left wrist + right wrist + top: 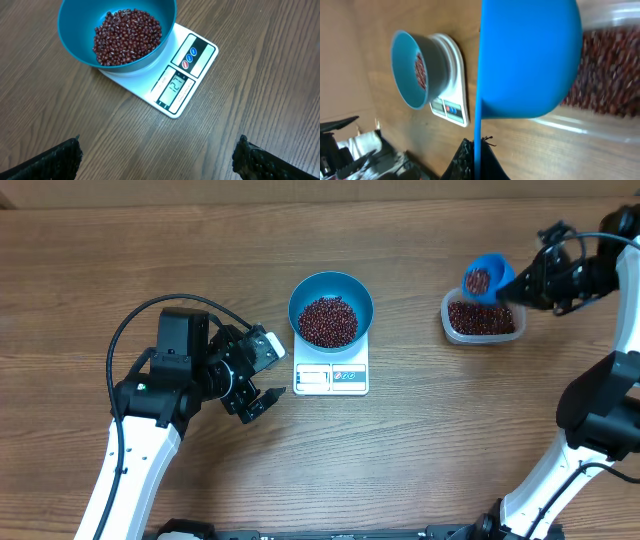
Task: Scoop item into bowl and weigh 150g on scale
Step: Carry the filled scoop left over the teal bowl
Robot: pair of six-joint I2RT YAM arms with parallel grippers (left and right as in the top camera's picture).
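The beans (327, 321) fill the one teal bowl (296, 305) on the one scale (331, 377); more lie in the single clear tub (445, 315), well off to its right. Over that tub the right claw (520, 288), clamped on the one blue scoop (484, 278), carries a load, handle pointing right, so the bowl lies to its left. The left claw (157, 157), fingers wide apart and empty, is nearer, beside the scale.

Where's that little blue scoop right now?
Seen from overhead, the blue scoop is far right, held by the right gripper over the clear tub's edge, well right of the bowl.
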